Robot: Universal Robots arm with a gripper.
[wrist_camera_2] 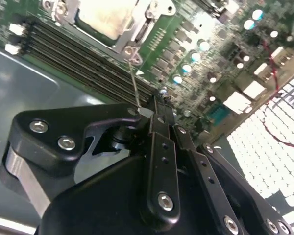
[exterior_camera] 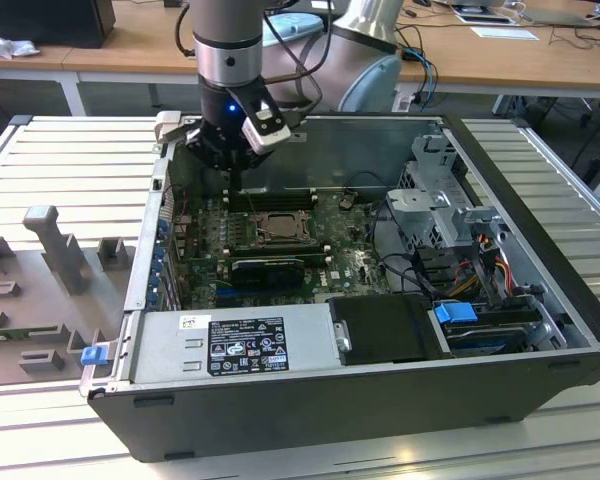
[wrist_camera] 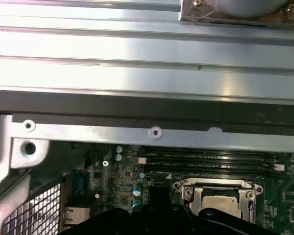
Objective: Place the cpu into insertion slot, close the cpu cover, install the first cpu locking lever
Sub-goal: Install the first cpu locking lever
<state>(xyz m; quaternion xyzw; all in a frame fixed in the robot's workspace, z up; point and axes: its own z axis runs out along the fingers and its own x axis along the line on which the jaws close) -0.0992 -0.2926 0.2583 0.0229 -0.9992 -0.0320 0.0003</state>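
The pale cpu [wrist_camera_2: 104,17] lies flat in the insertion slot [exterior_camera: 248,240] on the green motherboard, also seen in the first wrist view [wrist_camera: 218,201]. The silver cpu cover [wrist_camera_2: 148,19] is folded down around it, its frame [wrist_camera: 187,187] framing the chip. A thin wire locking lever [wrist_camera_2: 134,81] rises from beside the socket corner up to my fingertips. My gripper [wrist_camera_2: 154,106] is shut on the lever's free end. In the exterior view the gripper [exterior_camera: 232,178] hangs just behind the socket, near the case's back wall.
Black memory slots [wrist_camera_2: 83,63] run between the socket and the case wall [wrist_camera: 152,112]. A black card [exterior_camera: 268,268] sits in front of the socket. Cables and a drive cage [exterior_camera: 450,215] crowd the exterior view's right. A power supply [exterior_camera: 240,345] lines the front.
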